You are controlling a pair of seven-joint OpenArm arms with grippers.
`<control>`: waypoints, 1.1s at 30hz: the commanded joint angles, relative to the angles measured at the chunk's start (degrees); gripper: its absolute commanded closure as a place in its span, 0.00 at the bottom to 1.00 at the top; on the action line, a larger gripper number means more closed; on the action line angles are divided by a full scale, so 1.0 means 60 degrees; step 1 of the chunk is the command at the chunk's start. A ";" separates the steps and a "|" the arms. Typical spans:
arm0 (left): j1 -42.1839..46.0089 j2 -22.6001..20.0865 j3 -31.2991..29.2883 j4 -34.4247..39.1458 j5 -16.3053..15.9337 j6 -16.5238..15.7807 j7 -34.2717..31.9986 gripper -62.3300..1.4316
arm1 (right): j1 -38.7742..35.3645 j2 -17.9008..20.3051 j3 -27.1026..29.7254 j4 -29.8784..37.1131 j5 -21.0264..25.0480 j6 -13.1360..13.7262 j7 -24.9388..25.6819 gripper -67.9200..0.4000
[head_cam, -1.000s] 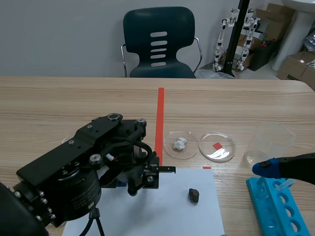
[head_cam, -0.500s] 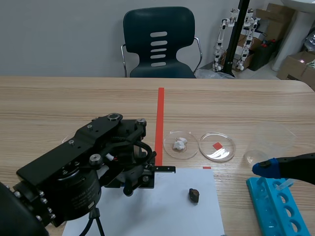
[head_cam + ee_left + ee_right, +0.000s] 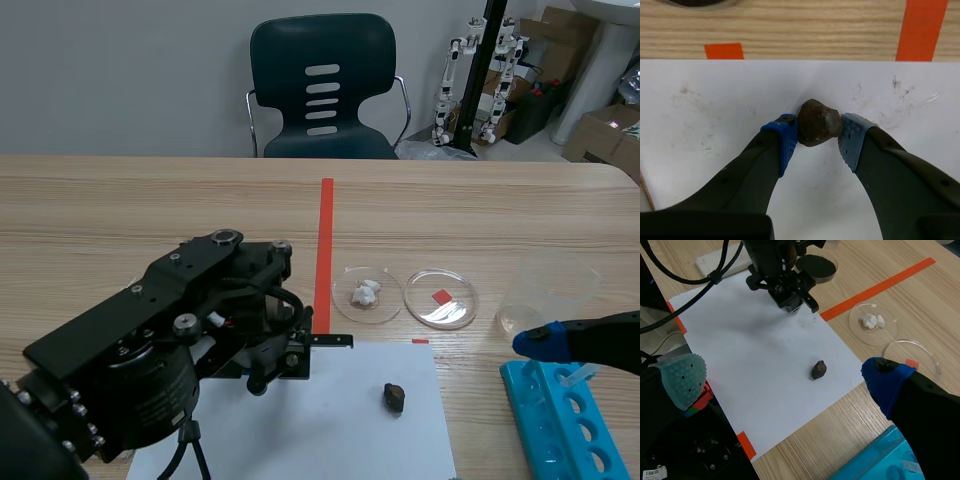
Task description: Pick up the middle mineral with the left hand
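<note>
The left gripper [image 3: 818,134] pinches the middle mineral [image 3: 819,122], a brown lump pressed between its two blue pads [image 3: 788,139]. The mineral is over the white sheet [image 3: 715,110], near the sheet's far edge. The right gripper [image 3: 782,377] hangs spread, holding nothing, near the right edge of the table [image 3: 120,200]. Another dark mineral [image 3: 395,397] lies toward the sheet's right edge.

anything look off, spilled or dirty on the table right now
Nothing spilled or broken. The only oddity is the white sheet: faint grey smudges and dark specks mark it ahead of the brown mineral gripped between the left fingers. The white lumps sit inside their dish.
</note>
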 commanded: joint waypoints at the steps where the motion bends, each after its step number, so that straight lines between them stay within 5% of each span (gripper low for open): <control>1: 0.0036 -0.0197 -0.0076 0.0612 -0.0186 0.0058 -0.0302 0.76 | 0.0011 0.0124 0.0011 0.0029 0.0106 0.0000 0.0109 0.00; 15: 0.1949 -0.2182 -0.0124 0.3297 -0.0608 -0.0091 -0.4459 0.76 | 0.0011 0.0124 0.0011 0.0029 0.0106 0.0000 0.0109 0.00; 25: 0.4160 -0.4149 -0.1789 0.5155 -0.1286 -0.3242 -0.6921 0.76 | 0.0011 0.0124 0.0011 0.0029 0.0106 0.0000 0.0109 0.00; 33: 0.6699 -0.5264 -0.3814 0.6703 -0.1282 -0.5129 -0.8371 0.76 | 0.0011 0.0124 0.0011 0.0029 0.0106 0.0000 0.0109 0.00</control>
